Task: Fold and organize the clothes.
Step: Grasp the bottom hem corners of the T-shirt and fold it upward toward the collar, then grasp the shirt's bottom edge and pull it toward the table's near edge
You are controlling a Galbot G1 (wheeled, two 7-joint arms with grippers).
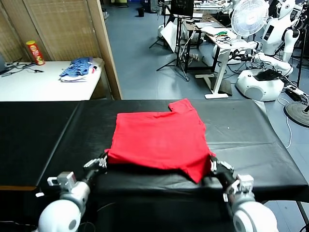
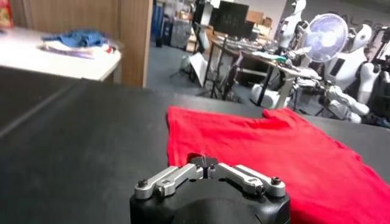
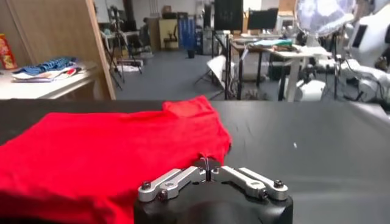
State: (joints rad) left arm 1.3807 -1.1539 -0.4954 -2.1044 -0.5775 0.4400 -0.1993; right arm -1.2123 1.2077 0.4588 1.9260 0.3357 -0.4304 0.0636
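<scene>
Pinching only the near hem is the weak spot here: the left gripper (image 1: 100, 163) sits at the near left corner of the red T-shirt (image 1: 159, 137) and the right gripper (image 1: 216, 166) at its near right corner, both with fingers fully together, and each seems to have only a thin bite of cloth, though whether the left one truly has hold of the hem cannot be told for sure. If one corner slips out as the arms lift, I judge the shirt would sag to one side and the fold would land crooked; if the arms rise unevenly, the cloth could drag and bunch on the black table (image 1: 251, 130). One sleeve pokes out at the far edge and might flop loose instead of folding in. The shirt's far part lies in the middle of the table, its near edge raised at the grippers. Counted: one red shirt, two grippers, one black table, one white side table (image 1: 29, 82) bearing one blue-and-white fabric pile (image 1: 77, 69) and one can (image 1: 35, 52).
</scene>
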